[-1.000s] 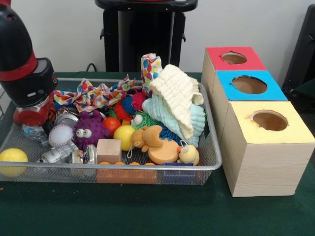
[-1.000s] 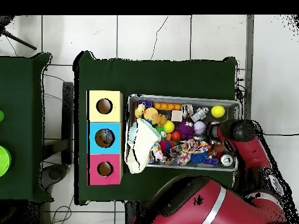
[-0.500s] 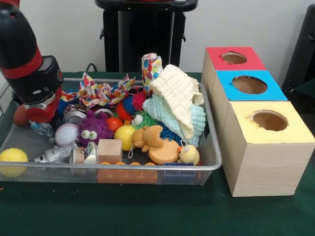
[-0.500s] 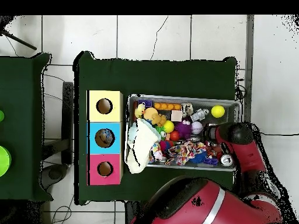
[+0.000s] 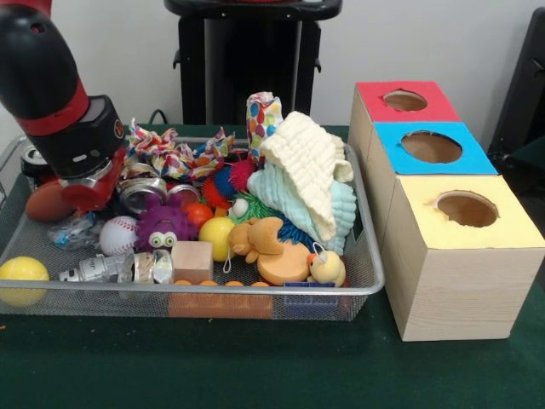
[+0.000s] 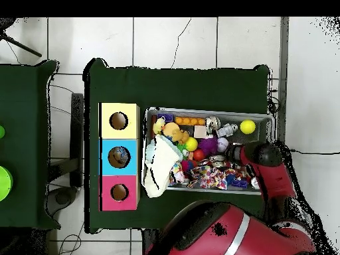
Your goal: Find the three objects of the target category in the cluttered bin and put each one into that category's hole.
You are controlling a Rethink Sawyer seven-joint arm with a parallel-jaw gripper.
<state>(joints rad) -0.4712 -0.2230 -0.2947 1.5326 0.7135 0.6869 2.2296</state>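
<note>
Judging the patterned cloth (image 5: 174, 153) in the bin (image 5: 368, 256) soft and light, I'd pinch a raised fold; hand (image 5: 85, 192) state unclear.

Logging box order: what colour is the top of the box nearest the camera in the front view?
Yellow top on the nearest box; clearest in the front view.

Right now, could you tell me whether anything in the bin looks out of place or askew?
Yes: the cream and pale blue folded cloths are heaped above the wire mesh bin's rim, drooping over the toys. In the overhead view, the cream cloth overhangs the bin's edge toward the coloured boxes.
</note>
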